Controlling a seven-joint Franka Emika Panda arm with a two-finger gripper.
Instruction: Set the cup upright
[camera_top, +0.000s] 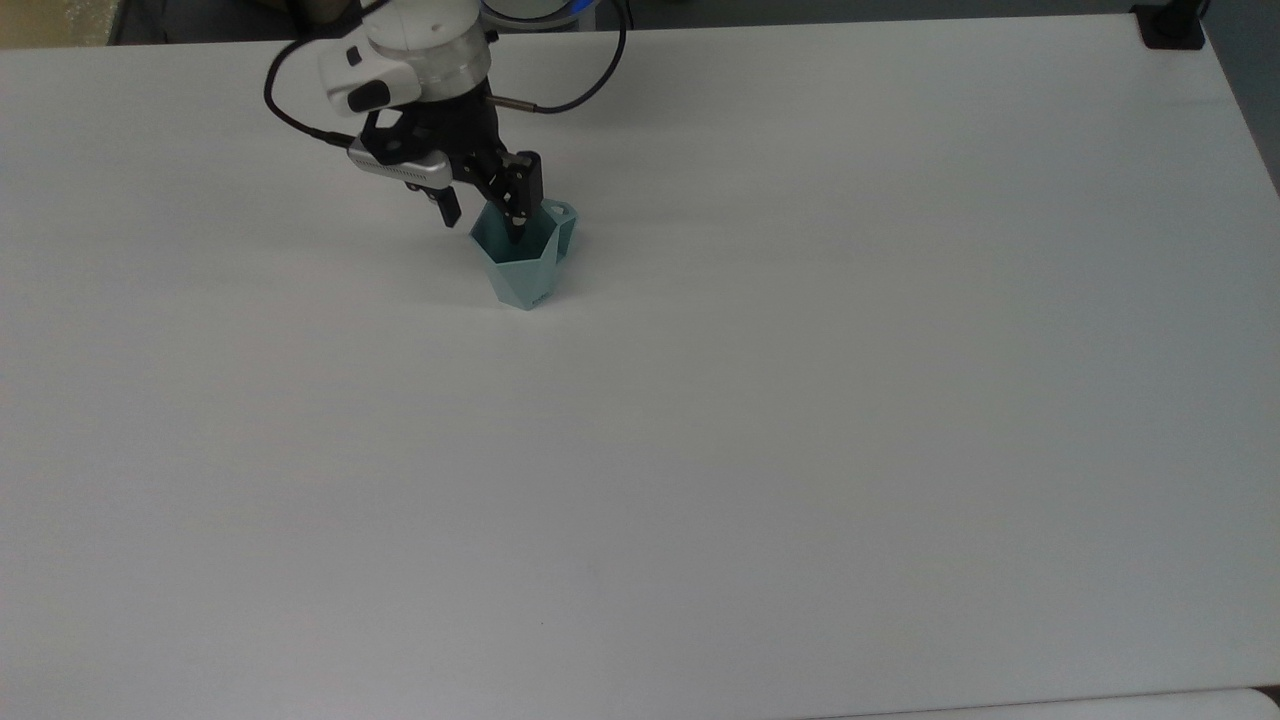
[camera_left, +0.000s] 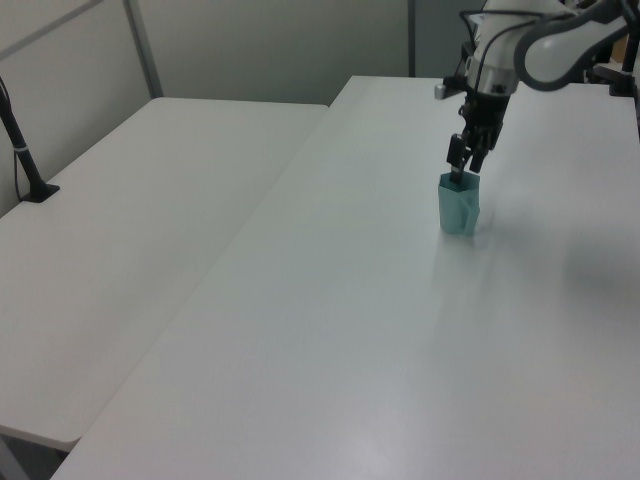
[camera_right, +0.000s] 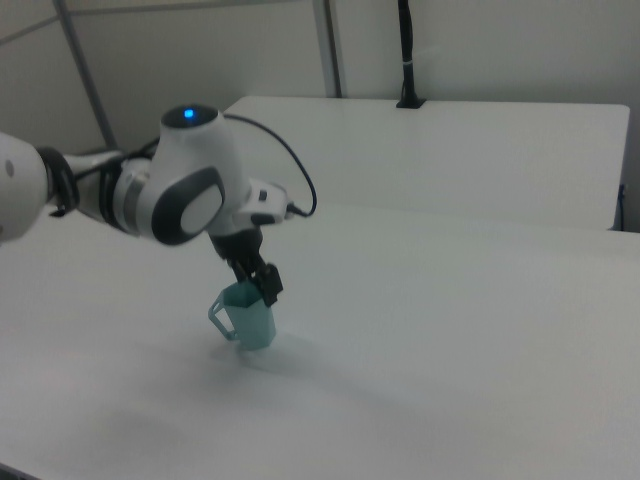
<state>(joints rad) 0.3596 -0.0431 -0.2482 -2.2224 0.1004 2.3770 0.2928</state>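
Note:
The pale teal faceted cup (camera_top: 525, 275) stands upright on the white table (camera_top: 800, 400), its handle toward the top view's right. It also shows in the left view (camera_left: 459, 208) and in the right view (camera_right: 255, 322), where the handle points to the right view's left. My gripper (camera_top: 483, 215) hangs over the cup's rim and is open. One finger (camera_top: 518, 205) dips into the cup's mouth; the other finger (camera_top: 450, 208) is outside the cup on the top view's left. The gripper (camera_left: 461, 168) (camera_right: 258, 283) sits just above the rim, holding nothing.
A black cable (camera_top: 590, 80) loops from the wrist. A black mount (camera_top: 1170, 25) sits at the table's far right corner in the top view. A second white table (camera_left: 150, 200) with a black post (camera_left: 25, 150) adjoins in the left view.

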